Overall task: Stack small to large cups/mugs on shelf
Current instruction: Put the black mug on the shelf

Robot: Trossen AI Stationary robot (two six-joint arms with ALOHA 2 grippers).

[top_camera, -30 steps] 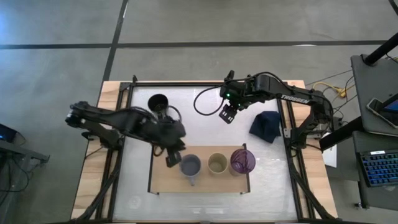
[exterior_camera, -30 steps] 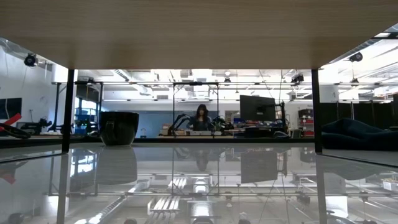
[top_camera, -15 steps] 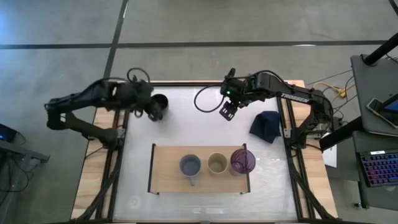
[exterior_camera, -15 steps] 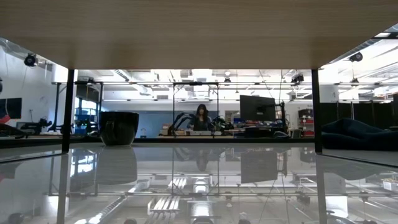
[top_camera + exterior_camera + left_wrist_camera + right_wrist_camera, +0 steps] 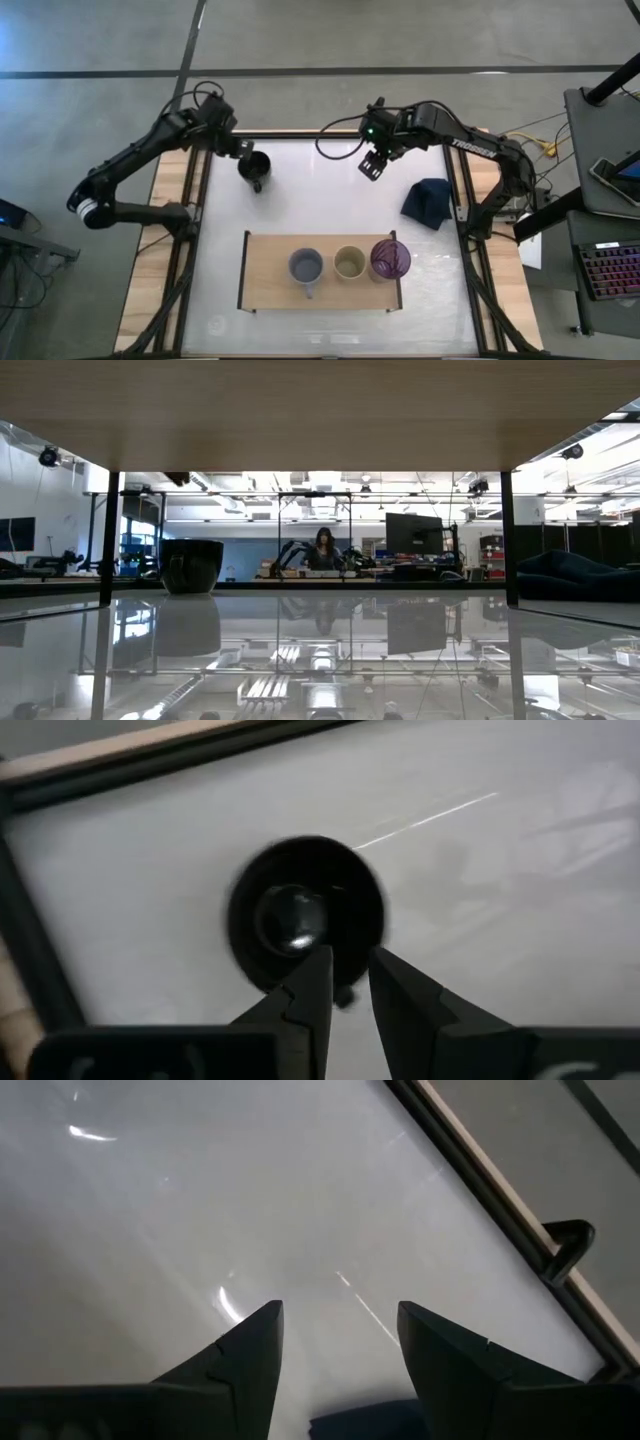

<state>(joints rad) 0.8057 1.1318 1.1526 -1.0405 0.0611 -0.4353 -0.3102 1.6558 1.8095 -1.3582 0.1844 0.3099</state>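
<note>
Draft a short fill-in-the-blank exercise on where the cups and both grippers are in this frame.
1. The shelf carries ____ cups.
2. The cup at the shelf's right end is the translucent ____ one.
3. The black mug stands on the white ____, off the shelf.
4. The left gripper hangs over the black mug, while the right gripper is open above bare tabletop, with the dark blue ____ between it and the table's right edge.

Missing words: three; purple; tabletop; cloth
</note>
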